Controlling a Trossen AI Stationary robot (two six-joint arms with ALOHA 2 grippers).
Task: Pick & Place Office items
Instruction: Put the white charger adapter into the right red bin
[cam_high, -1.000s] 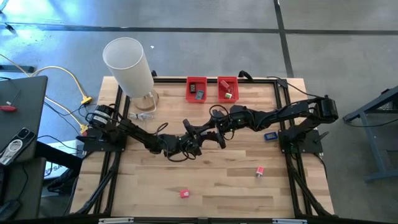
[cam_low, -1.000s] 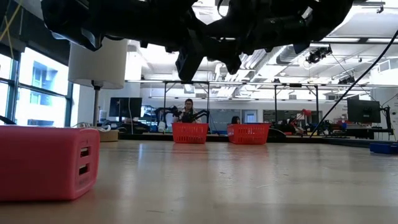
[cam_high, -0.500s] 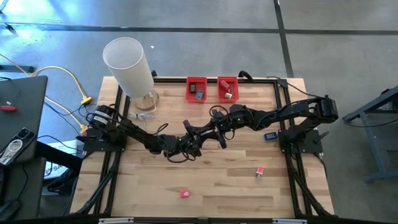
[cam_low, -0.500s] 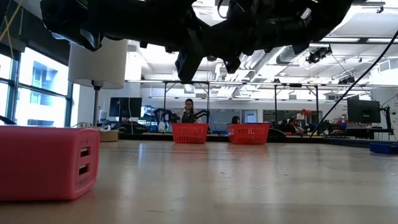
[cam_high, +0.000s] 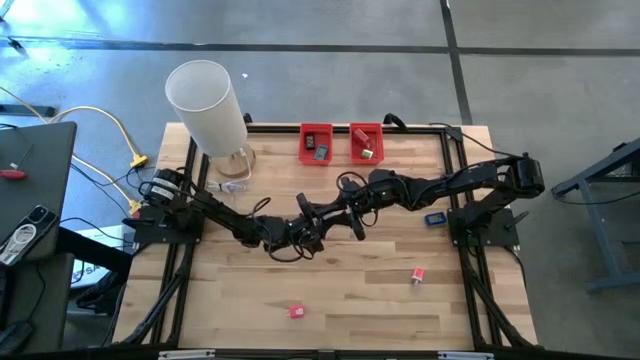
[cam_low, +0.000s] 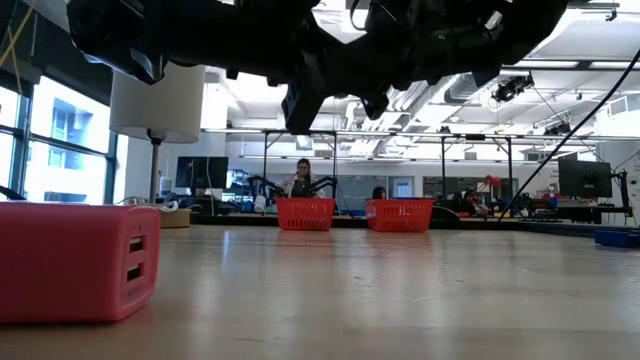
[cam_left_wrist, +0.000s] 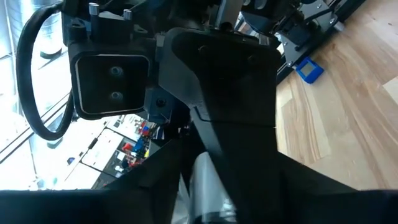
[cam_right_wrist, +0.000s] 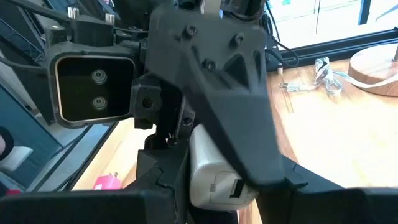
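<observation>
Both arms meet over the table's middle, raised off the wood. My left gripper (cam_high: 303, 231) and my right gripper (cam_high: 343, 217) face each other tip to tip. Between them sits a small white blocky piece (cam_right_wrist: 214, 171), which shows as a pale piece (cam_left_wrist: 208, 186) in the left wrist view. My right gripper is shut on it; my left gripper is opening. Loose on the table lie a red piece (cam_high: 296, 311) near the front edge, a red-and-white piece (cam_high: 418, 274) and a blue piece (cam_high: 434, 218). The red piece (cam_low: 78, 262) shows close up in the low view. My left gripper has the white piece (cam_left_wrist: 200, 177) between its two fingers, coming level from the table's left; the right gripper's finger (cam_left_wrist: 230, 93) hides most of the contact. The piece is lifted clear of the table. My right gripper has the white piece's side (cam_right_wrist: 202, 155) between its two fingers, coming level from the table's right. The left gripper's finger (cam_right_wrist: 217, 68) lies over the piece's top and hides the rest. The piece is clear of the table.
Two red bins (cam_high: 316, 143) (cam_high: 366, 142) stand at the far edge, a dark item in one and a green one in the other. A tall white cylinder (cam_high: 205, 108) on a wooden base stands at the far left corner, with a cable beside it. Bare wood lies toward the near edge.
</observation>
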